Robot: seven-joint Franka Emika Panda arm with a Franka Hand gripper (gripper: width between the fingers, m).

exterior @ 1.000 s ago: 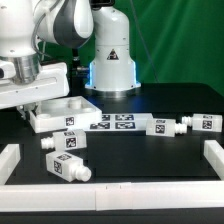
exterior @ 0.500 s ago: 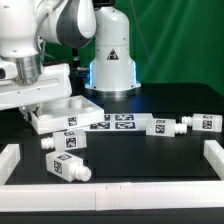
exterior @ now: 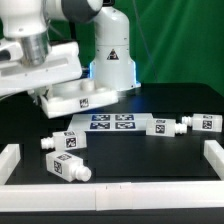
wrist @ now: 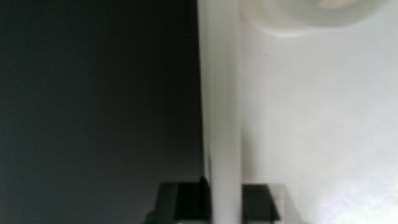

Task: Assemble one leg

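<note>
My gripper [exterior: 43, 94] is shut on the wall of the large white square tabletop [exterior: 88, 97] and holds it in the air, tilted, at the exterior view's left. In the wrist view the tabletop's wall [wrist: 224, 100] runs between my dark fingertips [wrist: 180, 201], with my gripper [wrist: 221, 202] clamped on it. Several white legs with tags lie on the black table. Two are at front left, a leg [exterior: 64, 142] and a second leg [exterior: 68, 168]. Two are at right, a third leg [exterior: 165, 127] and another leg [exterior: 205, 122].
The marker board [exterior: 110, 122] lies flat mid-table, below the lifted tabletop. A low white fence [exterior: 110, 194] runs along the front, with short walls at left [exterior: 9, 160] and right [exterior: 215, 158]. A white robot base with a blue light [exterior: 111, 60] stands behind.
The tabletop has been lifted off the table and carried up and toward the exterior view's right. The marker board beneath it now shows fully. The legs have not moved.
</note>
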